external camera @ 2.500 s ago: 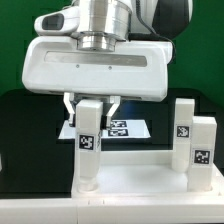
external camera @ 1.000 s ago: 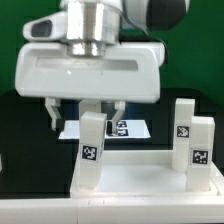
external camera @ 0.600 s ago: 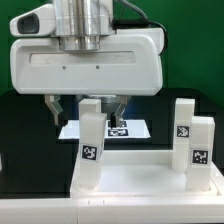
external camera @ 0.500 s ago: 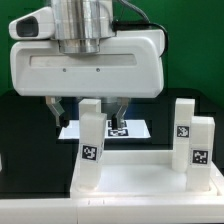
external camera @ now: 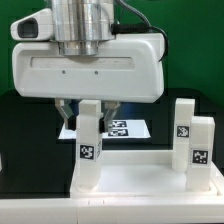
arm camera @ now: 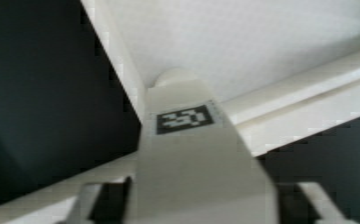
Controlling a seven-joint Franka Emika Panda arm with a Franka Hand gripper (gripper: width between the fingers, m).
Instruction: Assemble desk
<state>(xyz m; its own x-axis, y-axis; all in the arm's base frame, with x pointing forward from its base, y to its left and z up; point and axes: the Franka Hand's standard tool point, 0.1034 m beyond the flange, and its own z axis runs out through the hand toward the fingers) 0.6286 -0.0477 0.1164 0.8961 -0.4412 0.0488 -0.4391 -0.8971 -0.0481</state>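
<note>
The white desk tabletop (external camera: 140, 182) lies flat at the front. Four blocky white legs stand upright on it: two at the exterior view's left (external camera: 90, 150), one behind the other, and two at the right (external camera: 184, 122) (external camera: 202, 150). My gripper (external camera: 89, 112) hangs over the front left leg, its fingers (external camera: 67, 112) straddling the leg's top with a small gap on each side. In the wrist view the same leg (arm camera: 195, 160) fills the space between the fingers (arm camera: 102, 202), with the tabletop (arm camera: 248, 50) beyond it. The jaws are open.
The marker board (external camera: 130, 128) lies on the black table behind the tabletop. A green wall stands at the back. The two right legs stand close together near the tabletop's right edge.
My gripper first opened wide above the front left leg and shifted slightly left. Its fingers have now drawn in closer to the leg's sides. That leg was leaning and has straightened up; the other legs and tabletop have not moved.
</note>
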